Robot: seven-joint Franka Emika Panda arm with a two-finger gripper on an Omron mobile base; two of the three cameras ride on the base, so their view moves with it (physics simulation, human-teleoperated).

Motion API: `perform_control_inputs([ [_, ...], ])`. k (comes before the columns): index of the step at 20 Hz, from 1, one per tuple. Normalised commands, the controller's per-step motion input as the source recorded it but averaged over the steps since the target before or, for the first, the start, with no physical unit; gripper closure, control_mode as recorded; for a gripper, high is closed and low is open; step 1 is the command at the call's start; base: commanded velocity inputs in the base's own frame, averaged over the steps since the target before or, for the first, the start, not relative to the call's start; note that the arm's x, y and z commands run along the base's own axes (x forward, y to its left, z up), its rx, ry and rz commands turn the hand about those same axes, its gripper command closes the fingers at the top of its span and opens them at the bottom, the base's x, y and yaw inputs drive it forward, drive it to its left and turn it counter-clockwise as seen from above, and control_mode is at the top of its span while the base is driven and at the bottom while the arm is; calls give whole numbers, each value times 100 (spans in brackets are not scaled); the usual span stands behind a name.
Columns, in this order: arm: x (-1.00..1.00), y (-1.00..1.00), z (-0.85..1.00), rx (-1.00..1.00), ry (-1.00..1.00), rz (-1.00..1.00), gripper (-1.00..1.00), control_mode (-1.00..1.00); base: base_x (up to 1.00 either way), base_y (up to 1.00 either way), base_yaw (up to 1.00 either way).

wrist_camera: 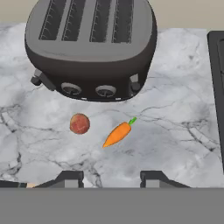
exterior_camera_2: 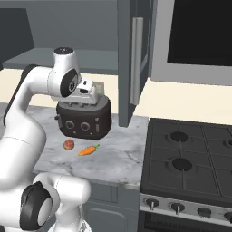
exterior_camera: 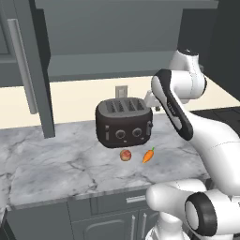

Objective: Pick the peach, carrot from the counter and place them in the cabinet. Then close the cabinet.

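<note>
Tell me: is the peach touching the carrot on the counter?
No: in the hand view the peach lies apart from the carrot, with bare marble counter between them, both in front of the toaster.

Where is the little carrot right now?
The carrot lies on the marble counter in front of the toaster, just beside the peach, on the stove's side of it.

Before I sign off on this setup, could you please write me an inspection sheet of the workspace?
Surface: marble counter, nothing spilled.
Job's things: peach and carrot lie apart on the counter in front of the toaster; cabinet door open.
Clutter: black toaster.
Grippers: gripper shut, empty, above the counter.
Cables: nothing seen.
Surroundings: stovetop right of the counter.
</note>
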Motion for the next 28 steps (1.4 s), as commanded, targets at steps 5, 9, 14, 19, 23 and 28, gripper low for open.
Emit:
perform_control_inputs([
  [5,0,0,-15,0,0,-6,-100,-100,0,0,0],
  [9,1,0,-31,0,0,-12,-100,-100,0,0,0],
  [14,4,0,-32,0,1,-14,-100,-100,0,0,0],
  [19,8,0,-50,2,7,-14,-100,-100,0,0,0],
  [23,16,0,-61,1,7,-9,-100,-100,0,0,0],
  [28,21,0,-63,0,5,-2,-100,-100,0,0,0],
])
